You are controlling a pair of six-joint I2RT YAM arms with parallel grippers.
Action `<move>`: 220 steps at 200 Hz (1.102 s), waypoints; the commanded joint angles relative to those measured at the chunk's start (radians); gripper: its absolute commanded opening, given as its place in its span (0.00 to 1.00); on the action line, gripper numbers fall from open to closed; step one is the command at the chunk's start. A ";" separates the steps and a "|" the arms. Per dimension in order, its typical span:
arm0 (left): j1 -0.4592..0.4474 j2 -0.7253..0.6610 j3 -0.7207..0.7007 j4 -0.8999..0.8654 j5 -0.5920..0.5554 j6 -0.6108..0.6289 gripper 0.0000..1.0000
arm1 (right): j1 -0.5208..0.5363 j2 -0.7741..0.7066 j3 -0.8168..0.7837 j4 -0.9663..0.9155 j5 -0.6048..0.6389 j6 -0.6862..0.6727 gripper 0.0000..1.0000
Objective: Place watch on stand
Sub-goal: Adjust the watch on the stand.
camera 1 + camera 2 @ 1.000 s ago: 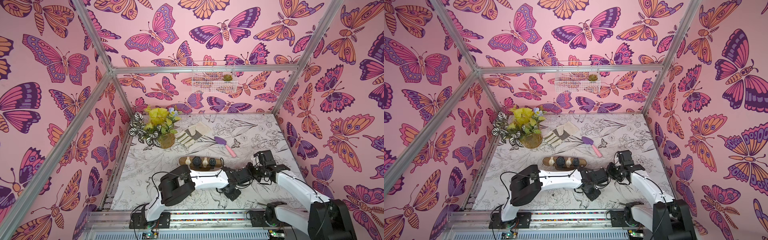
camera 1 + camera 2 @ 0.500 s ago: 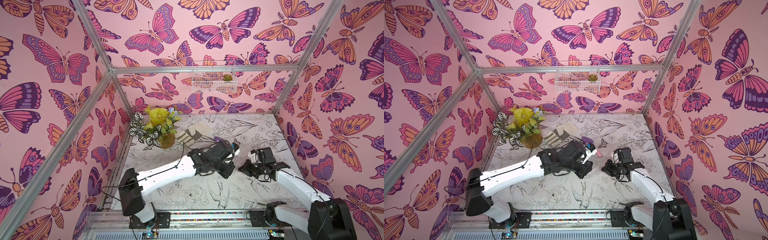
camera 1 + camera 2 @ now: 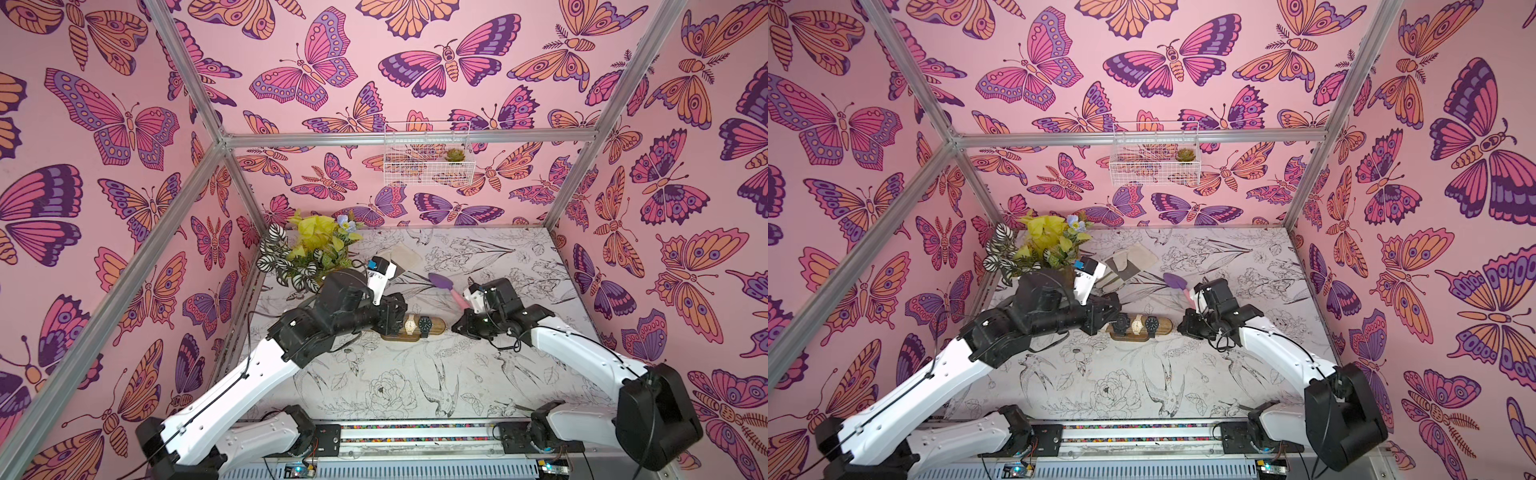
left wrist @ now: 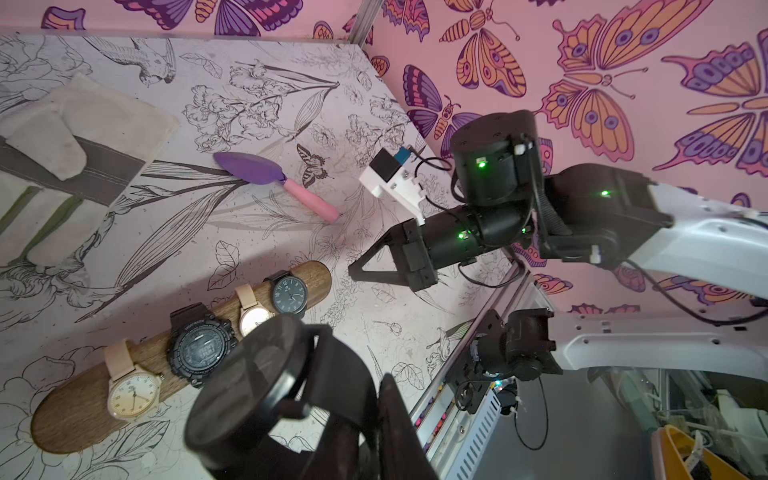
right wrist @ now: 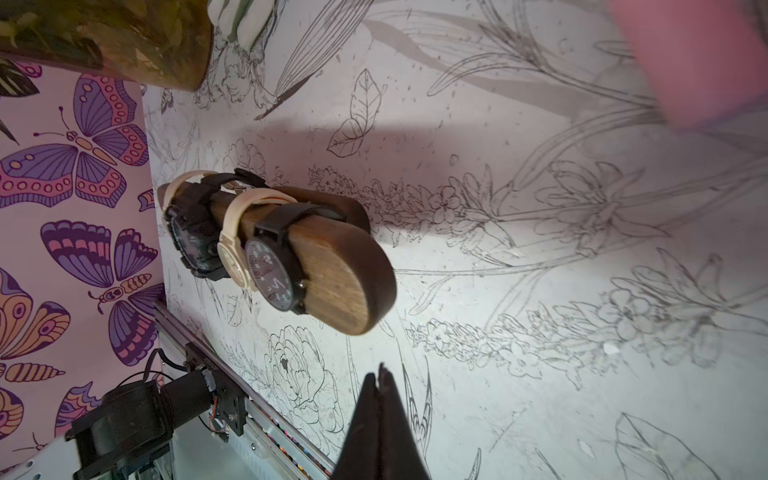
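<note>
The left pincer (image 4: 357, 390) grips the round black strap watch (image 4: 249, 374), apparently by the strap, over the long brown wooden stand (image 4: 66, 415). The stand's long axis runs left-right; its left end is bare. The right pincer (image 5: 380, 386), closed and empty, lies just right of it.

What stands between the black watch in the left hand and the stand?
Nothing visible lies between the black watch in the left hand and the stand; four other watches fill its middle, both ends bare.
</note>
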State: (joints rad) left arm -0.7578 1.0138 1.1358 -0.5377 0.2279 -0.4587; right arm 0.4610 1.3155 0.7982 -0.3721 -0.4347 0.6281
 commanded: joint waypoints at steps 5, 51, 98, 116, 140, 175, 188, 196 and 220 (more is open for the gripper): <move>0.057 -0.039 -0.065 0.001 0.033 -0.031 0.14 | 0.020 0.050 0.060 0.034 0.025 0.001 0.03; 0.153 -0.077 -0.129 0.002 0.079 -0.054 0.14 | 0.067 0.140 0.119 0.036 0.030 -0.005 0.02; 0.216 -0.090 -0.154 0.010 0.126 -0.061 0.14 | 0.111 0.204 0.161 0.040 0.036 -0.004 0.02; 0.233 -0.097 -0.165 0.018 0.146 -0.067 0.14 | 0.124 0.217 0.175 0.039 0.039 -0.004 0.02; 0.247 -0.101 -0.180 0.026 0.163 -0.072 0.14 | 0.136 0.228 0.184 0.041 0.042 -0.002 0.02; 0.262 -0.103 -0.186 0.031 0.183 -0.077 0.14 | 0.141 0.227 0.185 0.021 0.056 -0.010 0.02; 0.264 -0.104 -0.188 0.032 0.185 -0.077 0.14 | 0.140 0.212 0.186 0.003 0.074 -0.022 0.02; 0.266 -0.103 -0.189 0.031 0.186 -0.077 0.14 | 0.141 0.199 0.188 -0.008 0.084 -0.029 0.02; 0.270 -0.103 -0.193 0.033 0.189 -0.080 0.14 | 0.141 0.156 0.204 -0.045 0.115 -0.041 0.02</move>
State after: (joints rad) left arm -0.4973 0.9241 0.9607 -0.5236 0.3939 -0.5346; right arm 0.5945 1.5234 0.9646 -0.3553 -0.3729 0.6182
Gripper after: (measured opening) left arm 0.136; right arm 0.041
